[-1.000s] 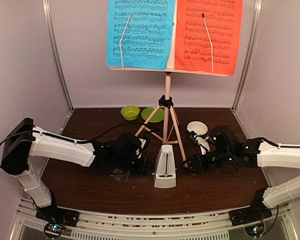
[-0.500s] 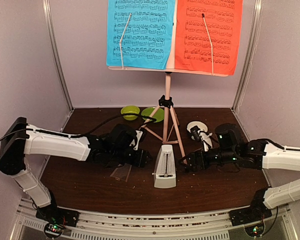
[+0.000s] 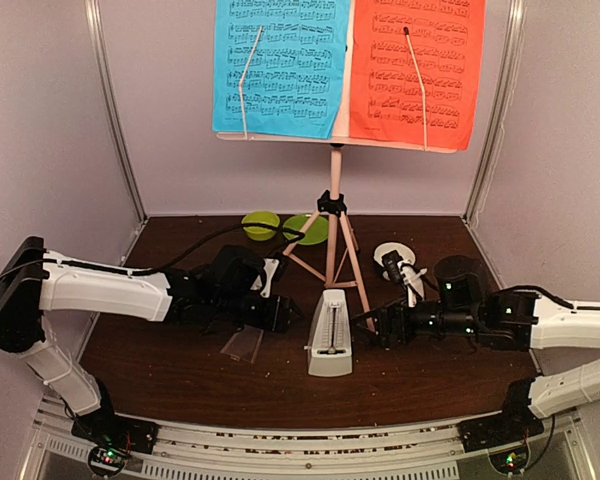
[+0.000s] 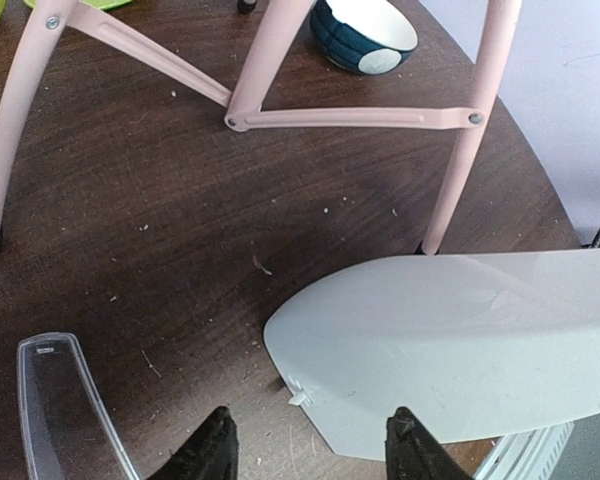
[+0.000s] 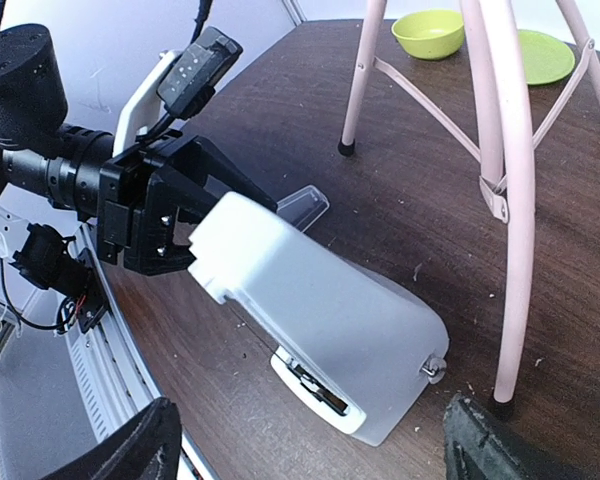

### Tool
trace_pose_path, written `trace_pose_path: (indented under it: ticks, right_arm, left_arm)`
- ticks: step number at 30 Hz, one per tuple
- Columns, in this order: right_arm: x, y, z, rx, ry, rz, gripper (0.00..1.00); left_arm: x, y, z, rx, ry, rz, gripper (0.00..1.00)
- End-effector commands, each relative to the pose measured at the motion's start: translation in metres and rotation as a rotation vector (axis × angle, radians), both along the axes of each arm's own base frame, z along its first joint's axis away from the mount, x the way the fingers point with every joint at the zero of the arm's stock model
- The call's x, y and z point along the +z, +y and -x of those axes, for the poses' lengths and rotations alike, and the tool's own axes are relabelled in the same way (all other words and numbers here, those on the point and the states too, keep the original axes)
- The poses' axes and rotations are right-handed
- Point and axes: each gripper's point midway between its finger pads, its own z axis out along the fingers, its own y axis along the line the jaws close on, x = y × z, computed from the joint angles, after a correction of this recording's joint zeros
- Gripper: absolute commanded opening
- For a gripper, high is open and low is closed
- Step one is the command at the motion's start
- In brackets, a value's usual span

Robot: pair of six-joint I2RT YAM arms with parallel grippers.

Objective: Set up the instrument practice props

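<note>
Metronome (image 3: 331, 333) is a smooth cream pyramid on the dark wood-grain surface (image 3: 180, 385), clear plastic cover (image 3: 242, 345) lying flat at its 9 o'clock. Left tool (image 4: 310, 440) and right tool (image 5: 315, 435) both spread, pinching nothing.

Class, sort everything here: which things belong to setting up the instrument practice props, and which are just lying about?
Job: music stand, blue sheet, red sheet, metronome, clear cover.
Lying about: green bowl, green plate, white-and-dark bowl.

The left tool (image 3: 283, 314) lifts back off the clear cover (image 3: 242, 345), which now lies uncovered on the table (image 3: 180, 385), while the right tool (image 3: 372, 330) spreads its jaws wider beside the metronome (image 3: 330, 335) as its arm rises.
</note>
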Motion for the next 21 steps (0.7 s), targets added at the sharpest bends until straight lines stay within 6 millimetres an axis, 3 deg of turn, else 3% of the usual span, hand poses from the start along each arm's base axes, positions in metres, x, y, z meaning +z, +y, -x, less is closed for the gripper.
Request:
trace_pose_path:
  ticks: [1, 10, 21]
  right_arm:
    - [0.01, 0.011, -0.005, -0.031, -0.069, -0.015, 0.9]
    - [-0.007, 0.018, -0.007, -0.091, -0.116, -0.015, 0.85]
    - [0.0, 0.036, -0.023, -0.12, -0.18, 0.002, 0.76]
  left_arm:
    - [0.023, -0.01, -0.004, -0.009, -0.025, 0.095, 0.53]
    - [0.031, -0.02, -0.006, -0.016, -0.034, 0.146, 0.48]
    - [0.033, -0.024, -0.004, -0.03, -0.037, 0.134, 0.47]
